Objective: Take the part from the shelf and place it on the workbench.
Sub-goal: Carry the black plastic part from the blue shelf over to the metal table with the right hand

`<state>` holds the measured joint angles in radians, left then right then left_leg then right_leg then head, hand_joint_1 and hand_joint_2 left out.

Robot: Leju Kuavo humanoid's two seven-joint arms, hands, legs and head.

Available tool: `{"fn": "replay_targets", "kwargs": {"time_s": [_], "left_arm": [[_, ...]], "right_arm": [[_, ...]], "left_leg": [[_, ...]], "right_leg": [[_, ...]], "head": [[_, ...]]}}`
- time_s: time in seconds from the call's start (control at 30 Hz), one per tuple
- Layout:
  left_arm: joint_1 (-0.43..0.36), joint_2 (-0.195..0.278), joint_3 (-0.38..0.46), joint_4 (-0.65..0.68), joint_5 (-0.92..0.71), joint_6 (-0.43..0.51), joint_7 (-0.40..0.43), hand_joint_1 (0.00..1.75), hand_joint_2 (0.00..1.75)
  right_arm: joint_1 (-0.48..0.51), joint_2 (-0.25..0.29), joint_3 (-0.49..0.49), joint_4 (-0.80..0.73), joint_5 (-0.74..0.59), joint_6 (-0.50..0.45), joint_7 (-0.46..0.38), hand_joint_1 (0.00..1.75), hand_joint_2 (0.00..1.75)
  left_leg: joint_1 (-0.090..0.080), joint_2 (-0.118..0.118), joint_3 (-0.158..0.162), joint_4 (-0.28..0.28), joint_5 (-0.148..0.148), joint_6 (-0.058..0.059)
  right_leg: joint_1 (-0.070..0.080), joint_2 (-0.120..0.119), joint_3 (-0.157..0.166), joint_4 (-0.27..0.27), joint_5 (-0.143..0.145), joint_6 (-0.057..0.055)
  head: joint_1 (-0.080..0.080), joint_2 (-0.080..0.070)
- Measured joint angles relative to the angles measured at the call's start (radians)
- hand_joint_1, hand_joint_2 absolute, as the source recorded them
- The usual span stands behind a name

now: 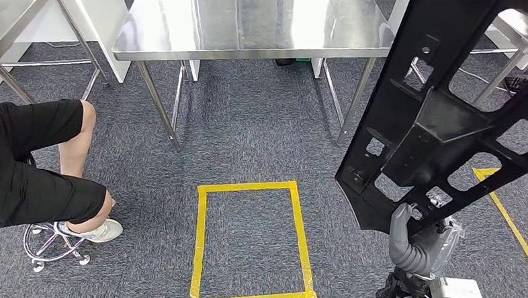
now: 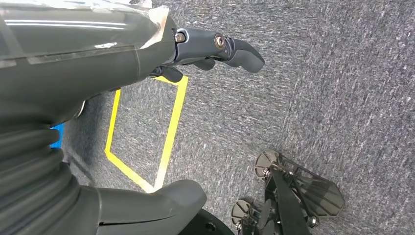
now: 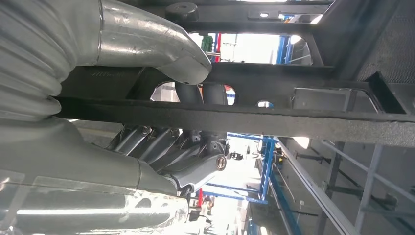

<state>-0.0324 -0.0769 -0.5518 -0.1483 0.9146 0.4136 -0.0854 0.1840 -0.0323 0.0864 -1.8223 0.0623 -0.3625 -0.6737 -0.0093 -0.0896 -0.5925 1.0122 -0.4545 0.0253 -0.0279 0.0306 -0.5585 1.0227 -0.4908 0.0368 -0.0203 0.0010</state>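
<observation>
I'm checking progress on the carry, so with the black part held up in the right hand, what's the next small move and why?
Probably step forward toward the steel workbench: the right hand grips the black part by its lower end, and carpet lies between the robot and the bench.

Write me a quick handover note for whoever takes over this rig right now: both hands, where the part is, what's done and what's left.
Right robot hand: grips the black part near its lower end, thumb on one side of a bar and fingers hooked through an opening.
Left robot hand: holds nothing, hangs over the carpet near the yellow tape rectangle.
Part: off the shelf, carried upright at the robot's right.
Workbench: steel, straight ahead beyond the tape rectangle.
A seated person is at the left.
Done: pickup. Left: reach the workbench and set the part on it.
</observation>
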Motion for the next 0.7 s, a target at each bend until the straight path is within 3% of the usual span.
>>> {"fn": "replay_targets", "kwargs": {"time_s": [0.1, 0.2, 0.3, 0.37, 0.4, 0.47, 0.5, 0.53, 0.63, 0.7], "left_arm": [[0.000, 0.001, -0.004, 0.000, 0.000, 0.006, 0.000, 0.00, 1.75], [0.001, 0.000, -0.006, 0.000, -0.001, 0.009, 0.001, 0.00, 1.75], [0.001, -0.002, -0.009, 0.000, -0.001, 0.010, 0.001, 0.00, 1.75], [0.001, -0.006, -0.012, 0.000, -0.001, 0.014, 0.001, 0.00, 1.75], [0.001, -0.007, -0.013, 0.000, -0.001, 0.019, 0.001, 0.00, 1.75], [0.001, -0.009, -0.014, 0.000, -0.001, 0.030, 0.003, 0.00, 1.75], [0.001, -0.009, -0.015, 0.001, -0.001, 0.035, 0.006, 0.00, 1.75], [0.001, -0.008, -0.015, 0.001, -0.003, 0.038, 0.010, 0.00, 1.75], [0.001, -0.007, -0.019, 0.001, -0.007, 0.042, 0.015, 0.00, 1.75], [0.002, -0.004, -0.022, 0.001, -0.010, 0.034, 0.011, 0.00, 1.75]], "right_arm": [[0.008, -0.006, -0.003, -0.001, -0.004, -0.002, 0.000, 1.75, 1.75], [0.013, -0.014, -0.005, -0.005, -0.005, -0.003, 0.000, 1.75, 1.75], [0.017, -0.021, -0.006, -0.006, -0.005, -0.003, 0.000, 1.75, 1.75], [0.022, -0.027, -0.006, -0.005, -0.007, -0.003, 0.000, 1.75, 1.75], [0.023, -0.029, -0.006, -0.005, -0.009, -0.003, 0.000, 1.75, 1.75], [0.023, -0.034, -0.006, -0.005, -0.014, -0.006, 0.000, 1.75, 1.75], [0.024, -0.037, -0.006, -0.004, -0.017, -0.009, 0.000, 1.75, 1.75], [0.026, -0.039, -0.008, -0.003, -0.021, -0.013, 0.000, 1.75, 1.75], [0.037, -0.046, -0.024, -0.003, -0.035, -0.016, 0.000, 1.75, 1.75], [0.044, -0.047, -0.041, -0.007, -0.040, -0.015, 0.000, 1.75, 1.75]], "left_leg": [[-0.002, 0.001, 0.000, 0.003, -0.004, 0.014], [0.009, 0.009, 0.024, -0.036, 0.013, 0.029], [0.016, 0.019, 0.035, -0.052, 0.019, 0.033], [0.020, 0.021, 0.035, -0.051, 0.016, 0.027], [0.023, 0.021, 0.035, -0.049, 0.013, 0.022], [0.033, 0.018, 0.034, -0.034, 0.002, 0.004], [0.035, 0.016, 0.031, -0.022, -0.007, -0.007], [0.035, 0.014, 0.027, -0.012, -0.015, -0.017], [0.035, 0.012, 0.023, -0.006, -0.025, -0.029], [0.038, 0.036, 0.011, 0.022, -0.040, -0.032]], "right_leg": [[-0.005, 0.002, 0.003, -0.007, 0.002, 0.007], [0.005, -0.005, -0.008, 0.019, -0.013, 0.008], [0.003, -0.015, -0.088, 0.181, -0.084, 0.003], [-0.004, -0.018, -0.124, 0.248, -0.101, 0.017], [-0.009, -0.019, -0.114, 0.227, -0.086, 0.030], [-0.021, -0.019, -0.047, 0.098, -0.034, 0.060], [-0.024, -0.016, -0.017, 0.042, -0.016, 0.065], [-0.025, -0.015, 0.001, 0.010, -0.008, 0.060], [-0.021, -0.015, 0.005, 0.011, -0.012, 0.023], [-0.021, -0.019, 0.008, 0.011, -0.013, 0.010]], "head": [[0.000, 0.000], [0.001, 0.000], [0.002, 0.000], [0.002, 0.000], [0.002, 0.000], [0.002, 0.000], [0.004, 0.000], [0.004, 0.000], [0.002, 0.000], [0.002, 0.000]]}}
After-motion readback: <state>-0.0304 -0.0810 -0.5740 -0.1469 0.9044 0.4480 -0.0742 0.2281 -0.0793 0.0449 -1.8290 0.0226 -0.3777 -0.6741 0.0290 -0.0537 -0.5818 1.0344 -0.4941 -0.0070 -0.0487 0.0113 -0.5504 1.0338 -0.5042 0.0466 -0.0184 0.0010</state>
